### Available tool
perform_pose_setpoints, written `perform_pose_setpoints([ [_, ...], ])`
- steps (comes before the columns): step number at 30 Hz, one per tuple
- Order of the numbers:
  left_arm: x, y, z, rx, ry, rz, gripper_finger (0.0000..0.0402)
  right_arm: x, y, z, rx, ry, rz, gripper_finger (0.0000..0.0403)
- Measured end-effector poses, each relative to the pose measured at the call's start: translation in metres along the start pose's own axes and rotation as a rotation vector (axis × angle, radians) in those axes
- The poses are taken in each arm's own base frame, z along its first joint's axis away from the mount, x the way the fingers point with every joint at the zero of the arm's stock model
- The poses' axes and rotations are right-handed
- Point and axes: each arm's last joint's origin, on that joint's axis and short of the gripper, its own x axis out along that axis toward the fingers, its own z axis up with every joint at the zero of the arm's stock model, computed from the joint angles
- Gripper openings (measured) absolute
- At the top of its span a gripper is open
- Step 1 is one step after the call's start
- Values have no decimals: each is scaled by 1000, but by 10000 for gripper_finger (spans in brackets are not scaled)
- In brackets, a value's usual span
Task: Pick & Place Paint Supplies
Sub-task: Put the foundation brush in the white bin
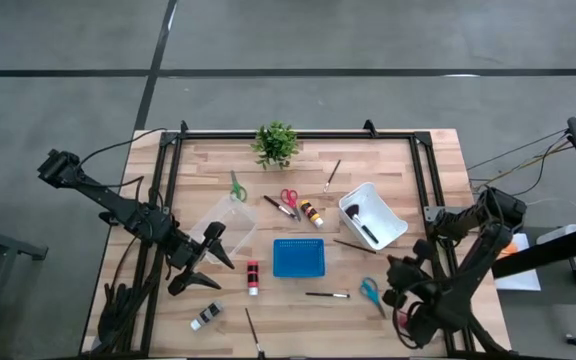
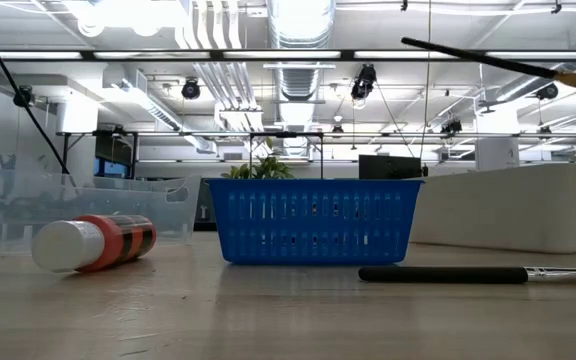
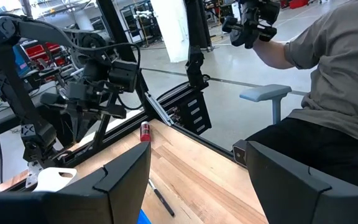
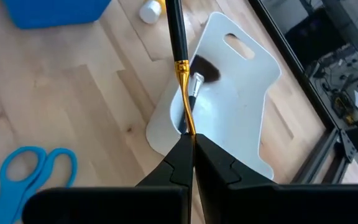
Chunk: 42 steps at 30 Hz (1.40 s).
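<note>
The right gripper (image 4: 191,146), at about four o'clock on the wooden table (image 1: 298,300) in the overhead view, pinches the gold ferrule of a thin brush (image 4: 178,43), its fingers closed tight on it; the brush's dark handle angles out beside the white bin (image 4: 241,93), which already holds another brush with a dark head (image 4: 199,74). The left gripper (image 1: 200,262), at about eight o'clock, hangs beside the clear container (image 1: 230,222) with its fingers spread wide and nothing between them. Blue-handled scissors (image 1: 369,291) lie near the right gripper, a blue basket (image 1: 298,257) sits at the centre, and a red paint bottle (image 1: 253,277) lies just beside it at its eight o'clock. A potted plant (image 1: 276,143) stands at twelve o'clock. Beyond the table, a seated person in a grey shirt (image 3: 334,68) shows in a workshop with ceiling ducts.
</note>
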Motion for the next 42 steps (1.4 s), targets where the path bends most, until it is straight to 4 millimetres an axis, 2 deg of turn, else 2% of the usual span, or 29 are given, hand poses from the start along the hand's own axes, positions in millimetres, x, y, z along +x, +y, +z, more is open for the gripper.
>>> perform_pose_setpoints([
  [17,0,0,0,-3,1,-1,269,42,-8,9,64,60,-157,8],
  [24,0,0,0,-3,1,-1,269,61,-22,14,142,143,-228,8],
  [32,0,0,0,-3,2,-1,269,70,-42,21,269,193,-203,8],
  [42,0,0,0,-3,1,-1,269,87,-55,37,330,275,-144,8],
])
